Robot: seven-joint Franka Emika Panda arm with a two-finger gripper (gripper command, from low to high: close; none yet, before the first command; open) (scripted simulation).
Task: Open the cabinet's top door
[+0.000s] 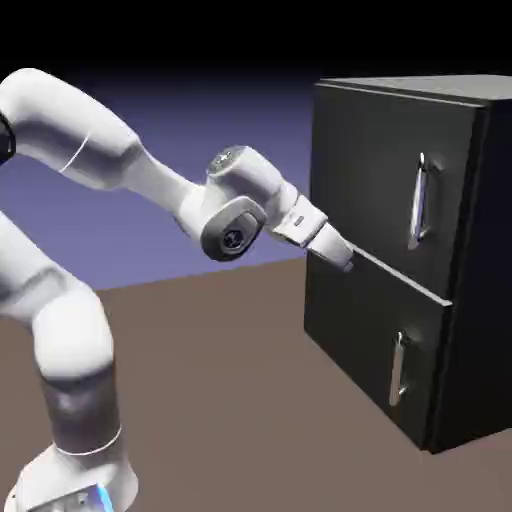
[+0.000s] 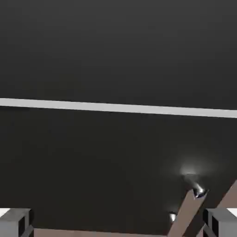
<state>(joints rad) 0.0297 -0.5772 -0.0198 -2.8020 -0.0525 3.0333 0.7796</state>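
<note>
gripper [image 1: 347, 262] hangs open and empty near the cabinet [image 1: 365, 300]; top door [image 1: 375, 170] looks rigid and hinged, best grasped on its slick bar handle [image 1: 419, 202] at 2 o'clock.

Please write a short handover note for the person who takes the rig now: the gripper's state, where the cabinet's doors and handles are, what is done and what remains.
Gripper: open, holding nothing, at the cabinet's front near the light grey strip between the two doors, on the side away from the handles.
Top door: looks shut; its long silver handle is untouched, up and to the right of the gripper in the exterior view.
Lower door: looks shut, with the shorter handle.
Done: approach only.
Left: reach the long handle, close on it, pull the top door open.
</note>
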